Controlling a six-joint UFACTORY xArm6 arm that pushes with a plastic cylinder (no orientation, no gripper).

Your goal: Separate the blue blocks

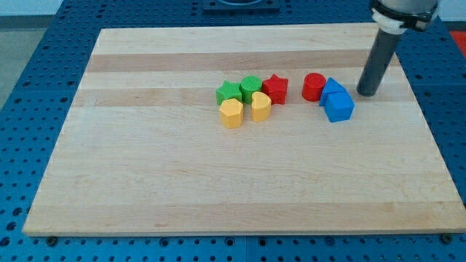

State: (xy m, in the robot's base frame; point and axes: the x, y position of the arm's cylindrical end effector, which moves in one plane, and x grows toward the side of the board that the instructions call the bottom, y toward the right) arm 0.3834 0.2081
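Two blue blocks sit touching each other right of the board's middle: a blue block [333, 90] behind and a blue cube [339, 107] in front of it. A red cylinder [314, 86] touches the rear blue block on its left. My tip [366, 93] stands on the board just to the right of the rear blue block, a small gap away from it. The rod rises toward the view's top right.
A cluster lies left of the blue pair: a red star [275, 89], two green blocks [228, 92] [251, 86], and two yellow blocks [231, 113] [261, 106]. The wooden board [145, 182] rests on a blue perforated table.
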